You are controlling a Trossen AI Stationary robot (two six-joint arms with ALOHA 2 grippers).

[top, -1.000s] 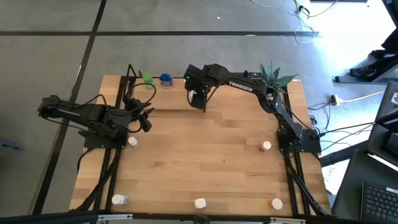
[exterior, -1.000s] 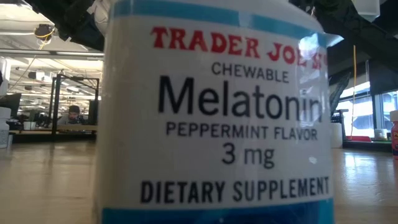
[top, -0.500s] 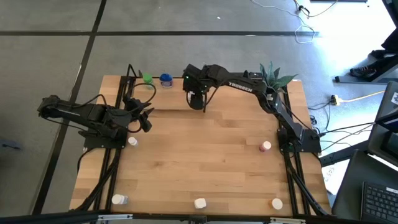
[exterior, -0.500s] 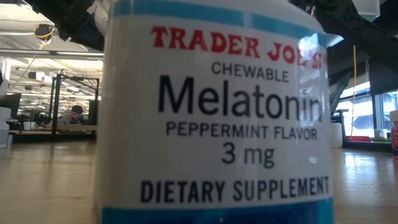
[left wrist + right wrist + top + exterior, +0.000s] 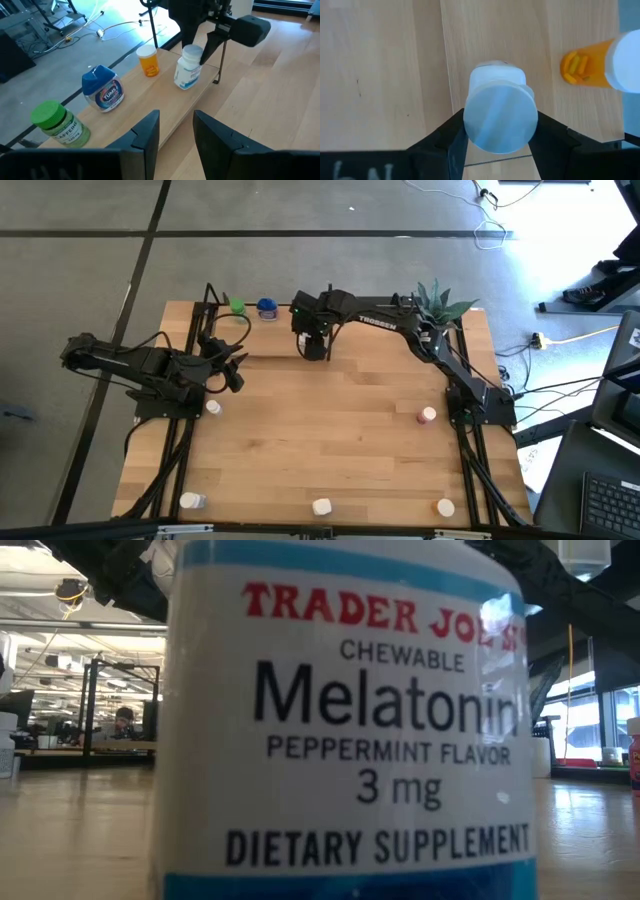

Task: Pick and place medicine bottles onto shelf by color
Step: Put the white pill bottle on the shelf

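Item: white bottle [image 5: 189, 67], clamped upright at the cap in the right hand [image 5: 500, 131], its long axis vertical, base over the shelf [image 5: 165, 107] just beside the orange bottle [image 5: 148, 60]; right arm is the nearer. Left hand [image 5: 176, 131] empty, fingers apart, waiting at the shelf's end beyond the green bottle [image 5: 59, 124] and blue bottle [image 5: 103, 89]. Legible: "TUMS" on blue; tabletop bottle [image 5: 345, 720] reads "TRADER JOE'S CHEWABLE Melatonin PEPPERMINT FLAVOR 3 mg DIETARY SUPPLEMENT".

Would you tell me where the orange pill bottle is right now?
The orange pill bottle stands on the shelf at the table's far edge, between the blue bottle and the white bottle held in the right gripper.
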